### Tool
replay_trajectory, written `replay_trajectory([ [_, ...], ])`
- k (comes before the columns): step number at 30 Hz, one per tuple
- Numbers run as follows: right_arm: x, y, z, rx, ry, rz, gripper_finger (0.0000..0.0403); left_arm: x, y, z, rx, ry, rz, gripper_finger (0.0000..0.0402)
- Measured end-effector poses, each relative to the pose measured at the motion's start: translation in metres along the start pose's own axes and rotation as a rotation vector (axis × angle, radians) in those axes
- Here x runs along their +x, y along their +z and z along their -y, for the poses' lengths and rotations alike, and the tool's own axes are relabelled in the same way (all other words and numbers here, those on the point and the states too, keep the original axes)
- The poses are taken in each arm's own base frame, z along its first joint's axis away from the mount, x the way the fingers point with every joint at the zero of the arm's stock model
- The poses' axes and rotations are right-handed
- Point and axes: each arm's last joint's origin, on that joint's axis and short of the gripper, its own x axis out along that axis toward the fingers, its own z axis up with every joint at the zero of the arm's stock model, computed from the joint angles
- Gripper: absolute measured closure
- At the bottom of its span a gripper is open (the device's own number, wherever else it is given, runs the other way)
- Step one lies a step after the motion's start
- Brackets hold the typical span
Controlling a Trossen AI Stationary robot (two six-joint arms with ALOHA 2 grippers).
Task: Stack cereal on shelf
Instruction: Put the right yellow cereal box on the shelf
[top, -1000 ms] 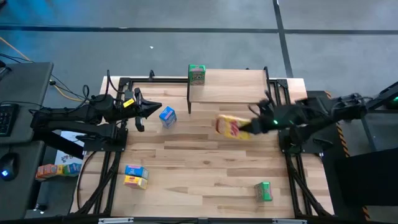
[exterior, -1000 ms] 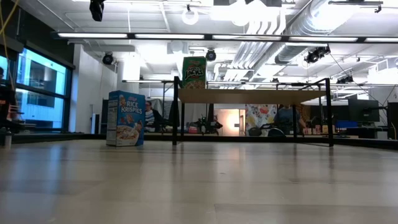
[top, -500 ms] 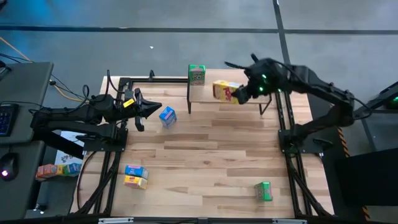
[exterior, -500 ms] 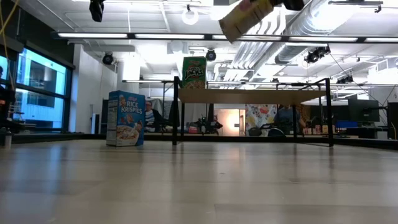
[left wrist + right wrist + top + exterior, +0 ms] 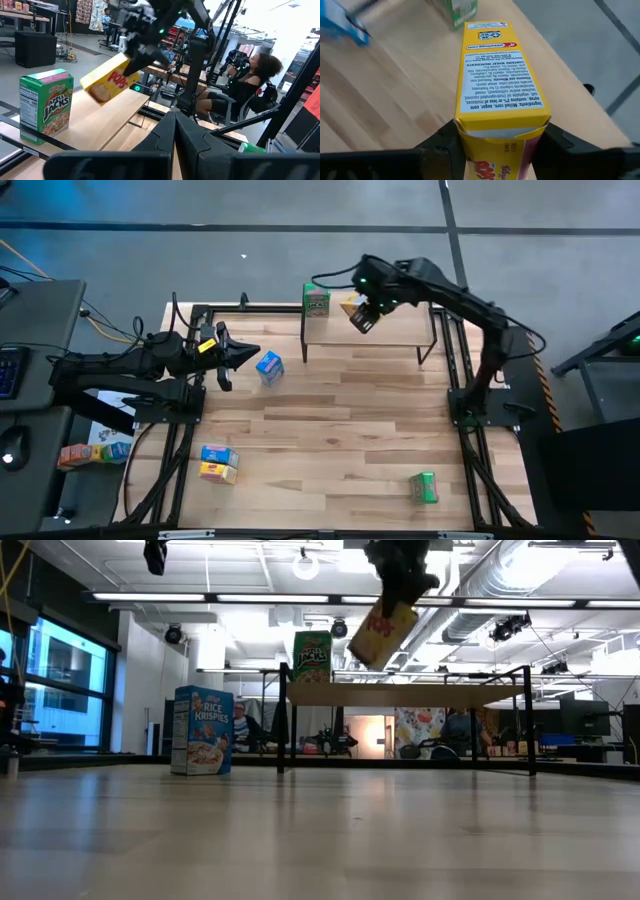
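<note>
The right gripper (image 5: 362, 308) was clamped on a yellow cereal box (image 5: 354, 313), one finger pressed against each side of it, as the right wrist view showed (image 5: 496, 95). The right arm reached far and leftward from its base at the right side of the table, its gripper over the left part of the shelf (image 5: 395, 332). The yellow box hung tilted in the air above the shelf board, clear of it (image 5: 384, 632). Just to its left, a green cereal box (image 5: 317, 300) stood upright at the shelf's far left corner; the two boxes were near each other but apart. The rest of the shelf board to the right lay bare.

The left gripper (image 5: 248, 354) waited at the left side of the table with its fingers drawn together to a point, near a blue cereal box (image 5: 268, 366) standing upright on the tabletop (image 5: 330, 440) just left of the shelf.

Six boxes were on or above the table: two green, two yellow, two blue. Besides those told, a blue box (image 5: 217, 455) and a yellow box (image 5: 218, 472) lay touching at the near left of the tabletop, and a second green box (image 5: 424, 487) lay alone at the near right. The middle of the tabletop was open wood.
</note>
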Motion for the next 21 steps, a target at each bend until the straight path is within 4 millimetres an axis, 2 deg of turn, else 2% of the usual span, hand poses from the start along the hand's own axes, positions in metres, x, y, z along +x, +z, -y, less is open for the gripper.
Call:
replay_trajectory([
  [7, 0.027, 0.005, 0.004, -0.102, -0.044, -0.123, 0.0252, 0.0, 0.0, 0.0, -0.025, 0.0, 0.0, 0.0401],
  [21, 0.032, 0.009, 0.009, -0.124, 0.0, -0.121, 0.0251, 0.0, 0.0, 0.0, -0.026, 0.0, 0.0, 0.0401],
])
